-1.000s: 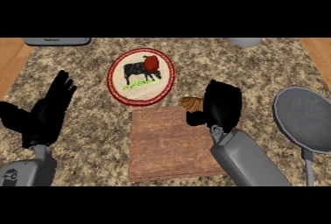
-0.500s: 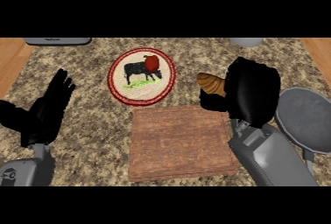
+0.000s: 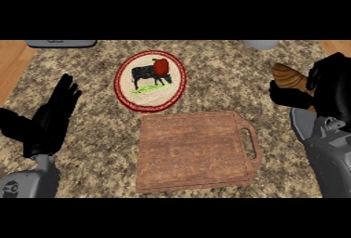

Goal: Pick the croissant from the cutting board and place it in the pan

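Note:
My right hand [image 3: 329, 86] is at the right edge of the head view, curled round the brown croissant [image 3: 288, 77], whose left end sticks out past the thumb. Hand and croissant are held to the right of the wooden cutting board [image 3: 195, 151], whose top is bare. Just below the hand, a grey sliver of the pan [image 3: 299, 124] shows; my right forearm hides the rest of it. At the left, my left hand [image 3: 51, 116] rests open with its fingers up.
A round plate [image 3: 151, 81] with a red rim, a cow picture and a red item on it lies behind the board. A grey appliance [image 3: 61, 43] and a grey vessel [image 3: 260, 44] sit at the far edge.
My right hand has carried the croissant up off the board's far right corner and rightward toward the pan. The left hand has stayed still.

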Action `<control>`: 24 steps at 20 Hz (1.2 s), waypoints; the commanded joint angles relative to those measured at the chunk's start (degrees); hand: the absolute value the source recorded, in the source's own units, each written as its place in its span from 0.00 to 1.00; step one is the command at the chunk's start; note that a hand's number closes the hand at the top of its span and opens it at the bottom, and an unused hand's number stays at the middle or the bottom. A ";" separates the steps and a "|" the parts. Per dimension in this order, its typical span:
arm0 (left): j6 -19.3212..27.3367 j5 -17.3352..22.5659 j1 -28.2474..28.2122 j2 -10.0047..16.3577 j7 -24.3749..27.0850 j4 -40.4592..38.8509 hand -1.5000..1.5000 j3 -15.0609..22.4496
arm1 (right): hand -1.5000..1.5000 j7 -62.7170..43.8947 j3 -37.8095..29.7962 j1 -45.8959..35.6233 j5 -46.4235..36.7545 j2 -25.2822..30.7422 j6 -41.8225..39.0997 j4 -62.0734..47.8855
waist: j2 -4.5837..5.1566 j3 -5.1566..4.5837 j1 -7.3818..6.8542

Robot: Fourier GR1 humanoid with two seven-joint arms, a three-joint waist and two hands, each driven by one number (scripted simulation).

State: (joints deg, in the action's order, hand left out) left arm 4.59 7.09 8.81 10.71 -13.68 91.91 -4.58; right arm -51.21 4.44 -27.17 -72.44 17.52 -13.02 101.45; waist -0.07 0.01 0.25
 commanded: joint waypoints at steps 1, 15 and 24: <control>1.17 -1.38 0.18 -1.61 0.09 -0.22 0.50 1.15 | 1.00 4.66 -7.71 3.93 3.29 3.59 4.52 0.45 | 0.05 0.01 0.01; -2.33 0.96 0.61 0.69 -0.39 0.02 0.50 -1.72 | 1.00 38.15 -23.94 11.93 18.86 8.75 29.18 -29.61 | 0.33 0.07 -0.73; -2.59 0.84 3.60 1.07 -1.38 -2.49 0.50 -2.62 | 1.00 41.39 -26.47 1.16 19.33 9.76 32.19 -54.38 | 0.40 0.05 -1.08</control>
State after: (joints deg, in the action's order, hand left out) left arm 2.64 7.29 10.33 10.69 -14.29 91.09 -5.95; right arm -9.62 -20.08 -22.28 -54.74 27.83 18.48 55.71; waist 0.26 0.06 -0.75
